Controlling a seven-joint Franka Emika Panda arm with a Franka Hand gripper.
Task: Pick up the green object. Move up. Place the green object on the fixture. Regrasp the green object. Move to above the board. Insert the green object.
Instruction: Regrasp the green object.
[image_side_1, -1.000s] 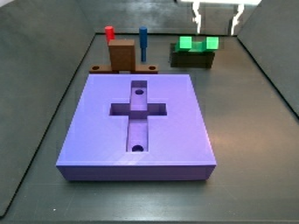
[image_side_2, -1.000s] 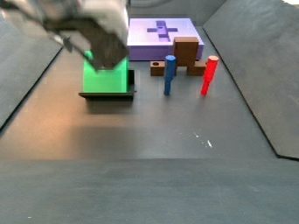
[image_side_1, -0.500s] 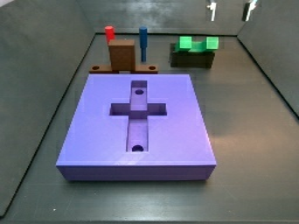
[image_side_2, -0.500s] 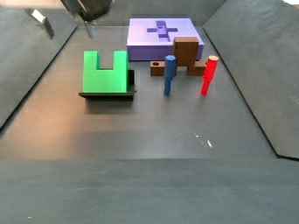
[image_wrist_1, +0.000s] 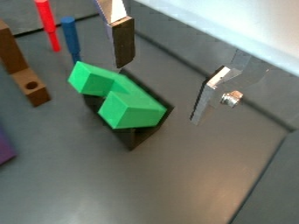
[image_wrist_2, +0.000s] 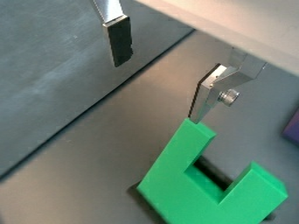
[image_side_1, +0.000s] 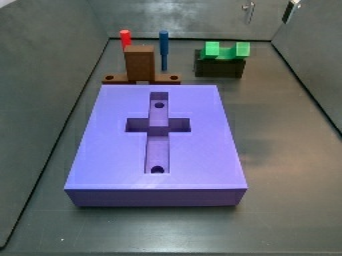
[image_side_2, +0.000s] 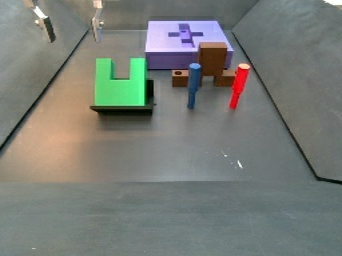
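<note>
Since a second ago we see the gripper (image_side_2: 71, 24) lifted clear of the green object (image_side_2: 120, 83): then its fingers stood right at the piece, and now only their tips show at the upper edge of both side views, well above the floor. The green object has stayed where it was, resting on the fixture (image_side_2: 124, 109). In a side view the gripper (image_side_1: 267, 11) hangs high over the far right corner, above and a little beyond the green object (image_side_1: 225, 50) and the dark fixture (image_side_1: 221, 67) under it.

In both wrist views the jaws stand wide apart with nothing between them. One silver finger (image_wrist_1: 121, 39) with its dark pad hangs above the green object (image_wrist_1: 114, 94), and the other finger (image_wrist_1: 212, 91) is off to the side, apart from it. In a wrist view the gripper (image_wrist_2: 159, 66) is spread over bare floor, with one prong of the green object (image_wrist_2: 202, 171) reaching up near a finger (image_wrist_2: 211, 91). The notch between the two prongs lies open, with the dark fixture (image_wrist_2: 215, 180) showing through it.

The board (image_side_1: 156, 143) lies in the middle of the floor, its cross-shaped recess free. Behind it we see the brown wooden block (image_side_1: 139, 64) with the red peg (image_side_1: 126, 38) and the blue peg (image_side_1: 163, 47) standing by it, to the left of the fixture
</note>
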